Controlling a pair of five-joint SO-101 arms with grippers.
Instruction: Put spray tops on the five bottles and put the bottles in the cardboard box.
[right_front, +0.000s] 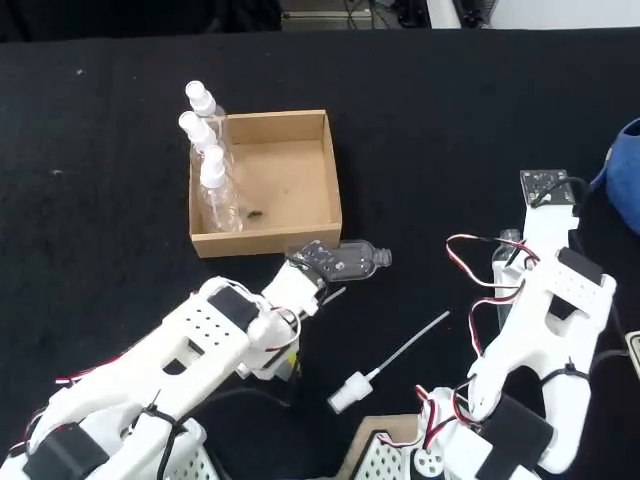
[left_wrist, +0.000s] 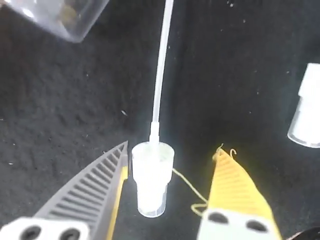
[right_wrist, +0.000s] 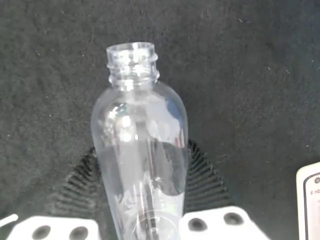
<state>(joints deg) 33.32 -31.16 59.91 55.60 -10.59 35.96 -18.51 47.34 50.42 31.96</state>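
Cardboard box (right_front: 300, 120) upper left of centre in the high view, with three capped bottles (right_front: 213, 180) standing against its left wall. Lying bottle (right_front: 356, 260), neck bare, on the black surface (right_front: 120, 120) just off the box's lower right corner; loose spray top (right_front: 352, 390) with its dip tube at lower centre. Left gripper (left_wrist: 172, 148) with jaws parted, straddling another spray top (left_wrist: 150, 185) — one finger close against the cap, the other standing off, nothing clamped yet. Right gripper (right_wrist: 142, 165) closed on the body of an open-necked bottle (right_wrist: 137, 125), at the right of the high view, threaded neck pointing away from the jaws.

Step in hand, as judged: pick-up of the straddled spray top for fitting to the held bottle. To do it well:
- centre the cap between the fingers before closing;
- grip the cap's body, not the thin tube;
- lift straight, to avoid dragging or bending the tube;
- keep the held bottle steady, neck free;
- feed the tube tip into the mouth first — then seat and turn the cap.
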